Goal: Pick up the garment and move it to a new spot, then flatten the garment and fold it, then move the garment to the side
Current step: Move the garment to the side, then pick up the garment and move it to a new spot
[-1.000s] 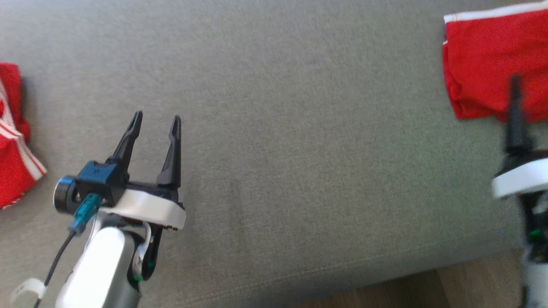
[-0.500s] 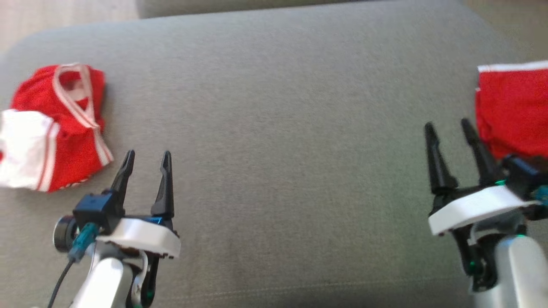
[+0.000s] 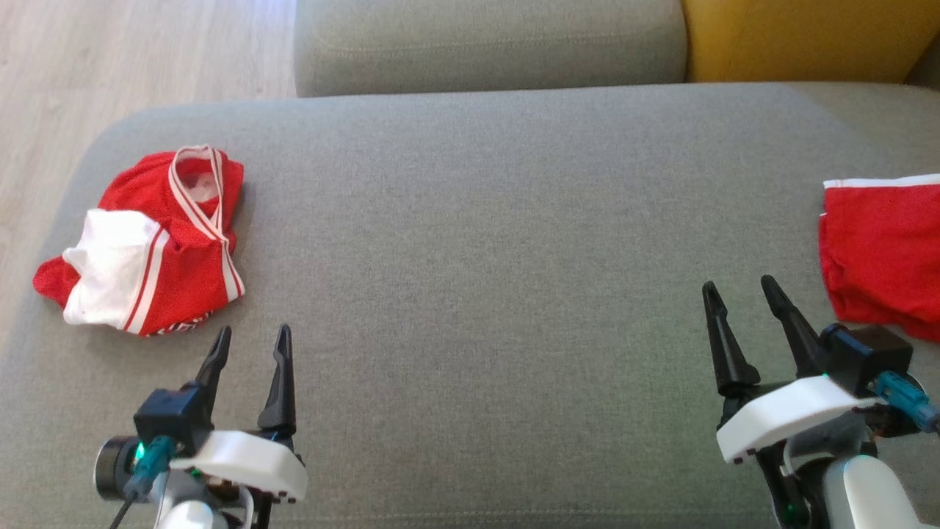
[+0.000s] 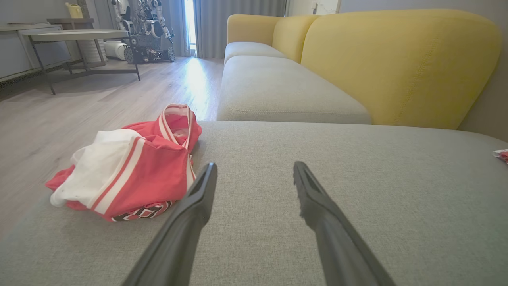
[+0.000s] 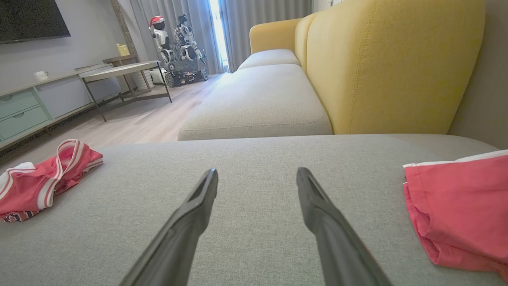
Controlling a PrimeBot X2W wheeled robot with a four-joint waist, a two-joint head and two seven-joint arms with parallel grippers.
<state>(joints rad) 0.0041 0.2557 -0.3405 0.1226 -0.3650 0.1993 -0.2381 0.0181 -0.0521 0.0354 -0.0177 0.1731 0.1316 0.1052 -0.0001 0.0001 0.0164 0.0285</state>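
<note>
1. Crumpled red-and-white jersey is lying in a heap near the left end of the grey sofa seat cushion, collar loop facing up, white panel toward the floor side. Nothing is touching it. Judging this to be the garment to handle, with the pick-up step in hand and not yet begun.
2. Left fingers are hovering over the cushion just beside the jersey's near edge, pointing past its right side. They are standing spread wide and holding nothing; the left wrist view is showing bare cushion between them.
3. The next move, as I read it, is calling for the left arm to swing toward the heap, come down on a raised fold such as the collar band or the white panel, and pinch. A bunched heap is likely to lift unevenly, so a grip on one layer may be trailing the rest.
4. The middle stretch of the cushion is looking like the natural new spot for flattening.
5. Right fingers are hovering over the right part of the cushion, likewise spread wide and empty.
6. Red garment with white trim is lying flatter at the far right edge, just beside the right fingers, apart from them. It is looking roughly folded; cannot tell more.
</note>
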